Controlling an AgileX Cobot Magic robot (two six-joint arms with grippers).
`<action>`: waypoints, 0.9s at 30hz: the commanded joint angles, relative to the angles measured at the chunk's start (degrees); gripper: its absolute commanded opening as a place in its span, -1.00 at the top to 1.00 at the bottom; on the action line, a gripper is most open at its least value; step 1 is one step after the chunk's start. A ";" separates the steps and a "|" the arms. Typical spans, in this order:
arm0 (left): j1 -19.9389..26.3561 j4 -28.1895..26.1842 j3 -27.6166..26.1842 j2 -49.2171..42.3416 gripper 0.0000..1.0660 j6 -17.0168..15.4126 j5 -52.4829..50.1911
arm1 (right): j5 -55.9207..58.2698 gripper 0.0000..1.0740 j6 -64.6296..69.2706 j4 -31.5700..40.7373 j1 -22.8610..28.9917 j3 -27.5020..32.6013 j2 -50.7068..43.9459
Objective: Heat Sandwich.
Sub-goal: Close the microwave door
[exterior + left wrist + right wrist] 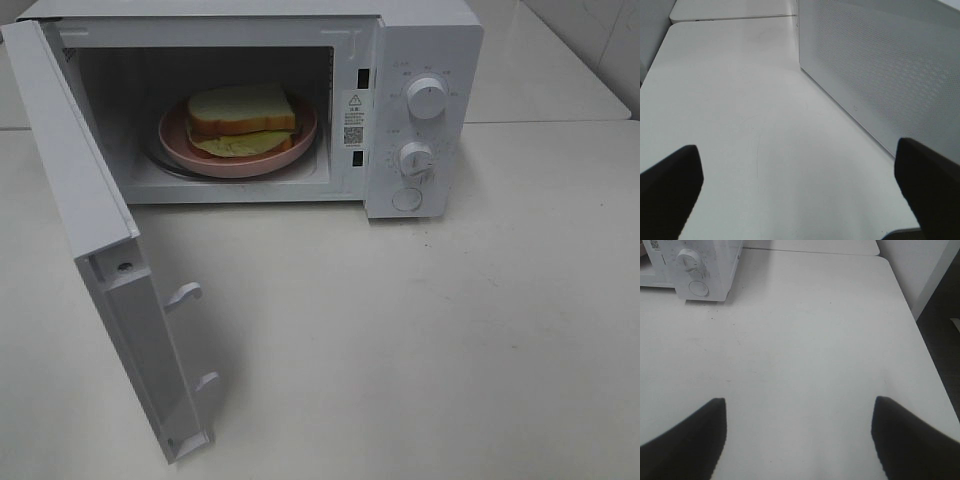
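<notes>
From above, the microwave stands at the back of the white desk with its door swung wide open towards the left front. Inside, the sandwich lies on a pink plate in the middle of the oven's chamber, with yellow-green filling showing under the top slice. On the control panel to the right sit two knobs, one above the other, and below them a round button. Neither arm shows in this view.

In the left wrist view, the left jaws stand released, spread wide over bare desk. Beside them rises a white panel dotted with fine holes; whether it is the door or the oven's side I cannot tell.

In the right wrist view, the right jaws are also released and hold nothing. They hang over open desk, well apart from the microwave's control corner, where a knob and the button show.
</notes>
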 commanded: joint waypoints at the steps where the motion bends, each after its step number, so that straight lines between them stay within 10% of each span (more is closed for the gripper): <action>1: 0.00 -0.46 0.06 -1.49 -0.90 -0.40 -0.86 | -0.52 -0.42 0.46 0.06 -0.29 0.06 -1.55; 27: 0.00 -1.38 0.06 -1.55 -0.90 -0.40 -0.86 | -0.52 -0.42 0.46 0.06 -0.29 0.06 -1.55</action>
